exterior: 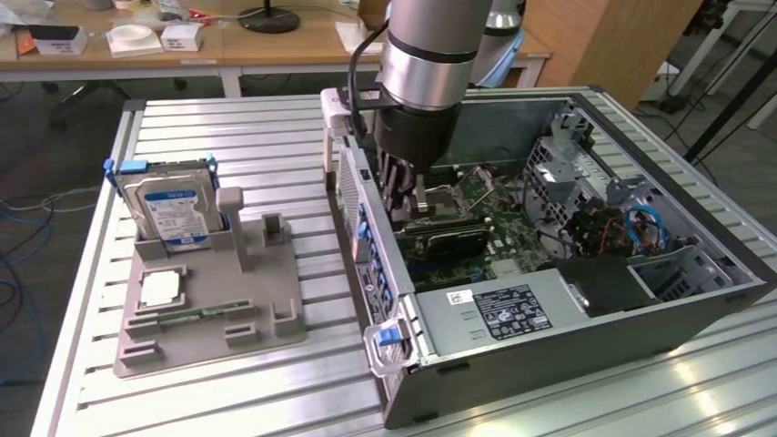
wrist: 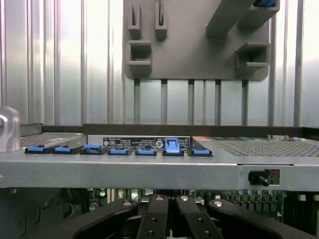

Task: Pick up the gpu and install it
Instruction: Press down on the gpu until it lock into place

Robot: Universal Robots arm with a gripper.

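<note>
So the arm (exterior: 425, 55) comes straight down into the open computer case (exterior: 583, 350), wrist vertical. The gripper (exterior: 407, 196) sits low by the back wall, right above the motherboard (exterior: 510, 232). From the wrist view the gripper (wrist: 167, 216) has its fingers pressed together, so it's closed.

The gpu (exterior: 452, 240) looks to me like the dark card lying along the board just under the fingers. I honestly can't tell whether they're pinching its edge or just touching it, or whether it's fully down in its slot.

What I'd worry about:
- If the card is a bit crooked, pushing down could jam one end in and leave the other riding up, which stresses the slot.
- It's tight by the back wall, so the metal end plate could catch on the rear frame near the blue latches (wrist: 172, 146) instead of sliding in.
- The fingers are close to other parts on the board, so sideways drift could knock something.

Over on the grey tray (exterior: 261, 300), the hard drive (exterior: 170, 208) and memory stick (exterior: 200, 314) are well out of the way.
</note>
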